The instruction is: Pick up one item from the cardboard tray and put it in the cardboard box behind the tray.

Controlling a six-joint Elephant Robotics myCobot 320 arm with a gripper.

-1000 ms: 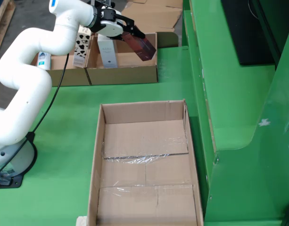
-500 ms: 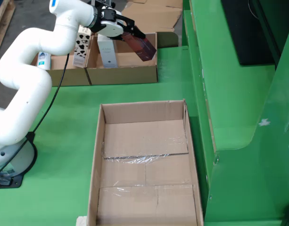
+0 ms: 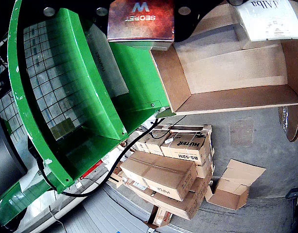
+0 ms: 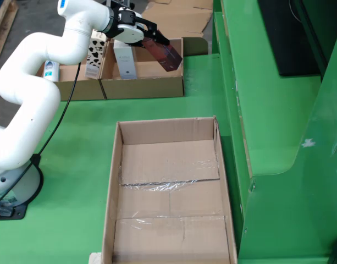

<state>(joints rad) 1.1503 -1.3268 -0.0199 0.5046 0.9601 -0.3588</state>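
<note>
Read "SECRET W", inverted, on the dark red packet (image 3: 140, 19) pinched by the gripper (image 4: 152, 39) above the tray (image 4: 143, 87); the box (image 4: 167, 242) stands apart.

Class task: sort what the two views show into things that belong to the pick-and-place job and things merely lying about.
Job: gripper holding dark red packet; cardboard tray; large cardboard box.

Lying about: stacked cartons; second tray with cow-print carton; black cable.
</note>
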